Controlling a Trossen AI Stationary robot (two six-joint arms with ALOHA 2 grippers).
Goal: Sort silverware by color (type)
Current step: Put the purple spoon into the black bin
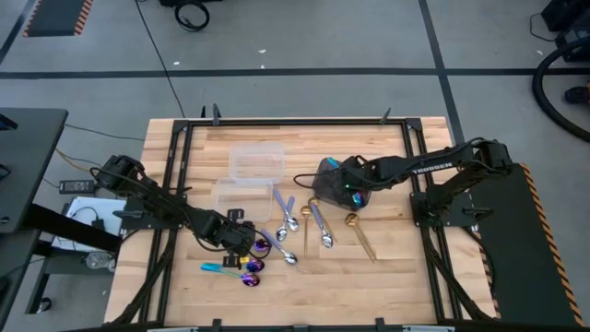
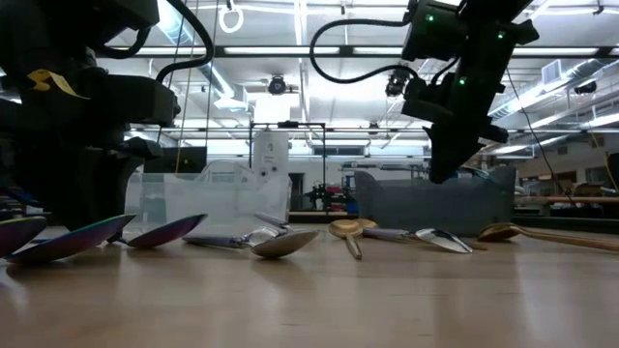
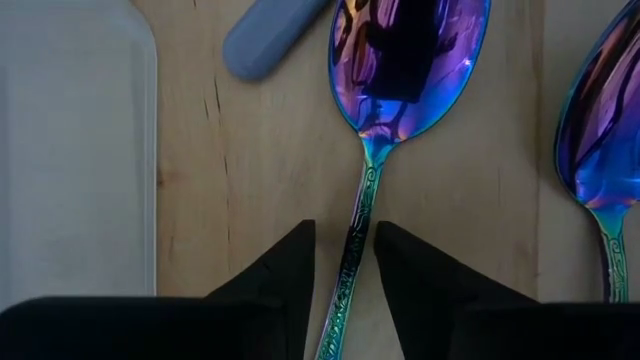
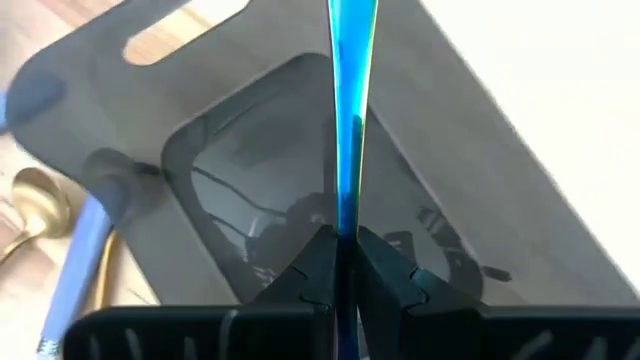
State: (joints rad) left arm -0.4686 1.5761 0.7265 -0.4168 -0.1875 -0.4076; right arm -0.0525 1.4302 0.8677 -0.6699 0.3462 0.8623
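Over the dark grey bin (image 4: 480, 190), my right gripper (image 4: 345, 265) pinches a slim blue-teal spoon handle (image 4: 350, 110). My left gripper (image 3: 345, 270) stands narrowly open astride an iridescent purple-blue metal spoon (image 3: 405, 70), its handle between the fingers.

The left arm reaches low from the tabletop's left edge toward its front middle, its left pincer (image 1: 247, 242) pointing down, fingers (image 3: 285, 270) slightly apart, one on each side of a thin handle. The right arm stretches in from the right edge, elbow raised, its right pincer (image 1: 343, 184) held above the tabletop with fingers (image 4: 318, 262) pinched on a slim blue strip.
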